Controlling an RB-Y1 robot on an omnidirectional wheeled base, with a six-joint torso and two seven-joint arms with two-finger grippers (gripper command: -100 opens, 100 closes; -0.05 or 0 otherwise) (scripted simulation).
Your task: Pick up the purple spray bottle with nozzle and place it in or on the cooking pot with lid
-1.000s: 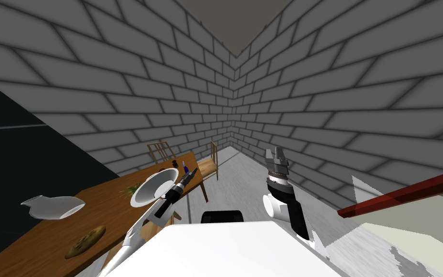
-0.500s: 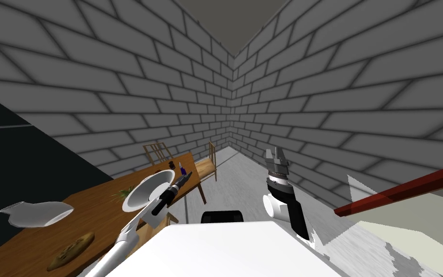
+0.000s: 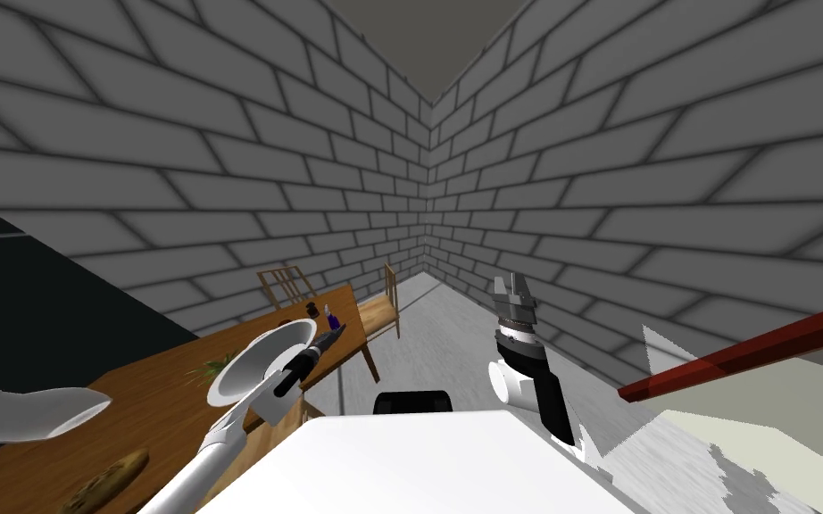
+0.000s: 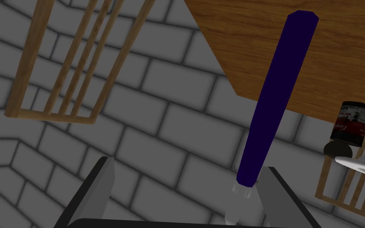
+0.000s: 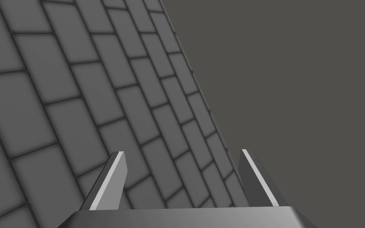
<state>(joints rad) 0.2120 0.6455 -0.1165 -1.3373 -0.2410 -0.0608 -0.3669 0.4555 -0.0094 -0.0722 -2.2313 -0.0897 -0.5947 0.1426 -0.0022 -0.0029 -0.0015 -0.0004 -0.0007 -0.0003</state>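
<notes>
The purple spray bottle [image 3: 332, 319] stands near the far corner of the wooden table [image 3: 160, 393]. In the left wrist view the bottle [image 4: 278, 95] is a long dark purple shaft with a pale nozzle [image 4: 241, 190] at the end near my hand. My left gripper [image 3: 333, 335] [image 4: 187, 186] is open. The nozzle end lies just inside one finger [image 4: 272, 190], with no contact visible. The white cooking pot [image 3: 253, 370] sits on the table beside my left forearm. My right gripper [image 3: 512, 287] [image 5: 183, 182] is raised, open and empty.
A dark labelled can [image 3: 312, 310] [image 4: 352, 120] stands close to the bottle. A white jug-like vessel [image 3: 30, 415] and a brown loaf [image 3: 106, 477] lie further left on the table. Two wooden chairs [image 3: 280, 284] [image 3: 383, 308] stand at the table's far end. A red beam [image 3: 749, 352] crosses at the right.
The table and the things on it have slid left in the head view, so I have moved. My left arm has swung left and its gripper is nearer the purple bottle. The right arm holds still.
</notes>
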